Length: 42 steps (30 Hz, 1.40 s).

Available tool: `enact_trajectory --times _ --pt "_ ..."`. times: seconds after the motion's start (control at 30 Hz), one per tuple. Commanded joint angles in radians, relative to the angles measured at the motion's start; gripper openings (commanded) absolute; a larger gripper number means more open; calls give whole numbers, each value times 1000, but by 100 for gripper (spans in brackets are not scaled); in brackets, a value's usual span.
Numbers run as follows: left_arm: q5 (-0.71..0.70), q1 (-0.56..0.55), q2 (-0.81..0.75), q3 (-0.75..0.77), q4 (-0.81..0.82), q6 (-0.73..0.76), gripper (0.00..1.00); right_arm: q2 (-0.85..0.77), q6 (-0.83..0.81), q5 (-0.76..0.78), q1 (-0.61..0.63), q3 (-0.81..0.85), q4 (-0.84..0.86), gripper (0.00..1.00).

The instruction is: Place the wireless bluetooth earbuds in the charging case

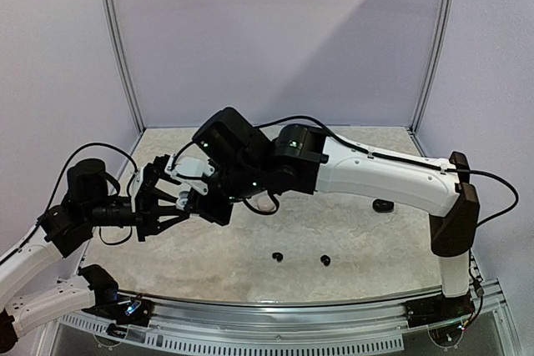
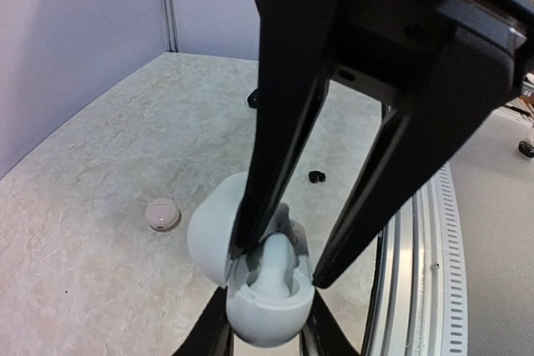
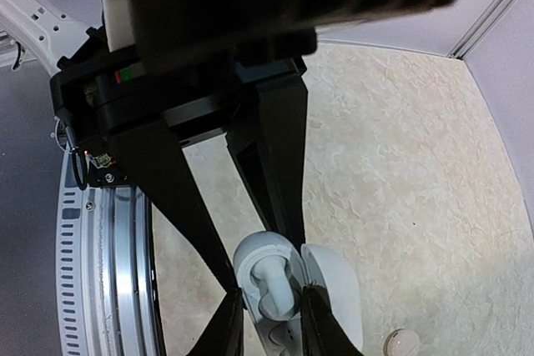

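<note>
We see the white pebble-shaped plastic charging case (image 2: 209,239), lid open, low in the centre of the left wrist view, clamped from below by the left tool (image 2: 269,313). A white curved plastic earbud (image 2: 274,263) stands in its well, long axis running top to bottom of that frame. The right tool (image 3: 273,293) hangs over it from the frame's top, narrowed so its tips flank the case mouth; we cannot tell whether it pinches the earbud. We judge the seating push must run along that axis, toward the left tool. Two black earbuds (image 1: 277,256) lie apart on the tabletop (image 1: 350,239).
</note>
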Motion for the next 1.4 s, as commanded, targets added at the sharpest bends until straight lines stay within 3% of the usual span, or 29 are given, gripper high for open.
enact_trajectory --times 0.0,0.6,0.8,0.9,1.2,1.37 --pt "32 -23 -9 1 129 -53 0 -32 15 34 -2 -17 -18 25" --pt "10 -22 3 -20 99 -35 0 -177 74 -52 -39 -90 97 26" --pt "54 -24 -21 22 -9 241 0 -107 208 159 -72 -58 65 26" --pt "27 -26 -28 44 -51 343 0 -41 239 167 -69 20 -5 26" --pt "-46 -26 -8 30 48 220 0 -24 122 42 -13 -38 -34 24" --pt "-78 -25 9 20 59 180 0 -131 114 89 -13 -157 31 23"
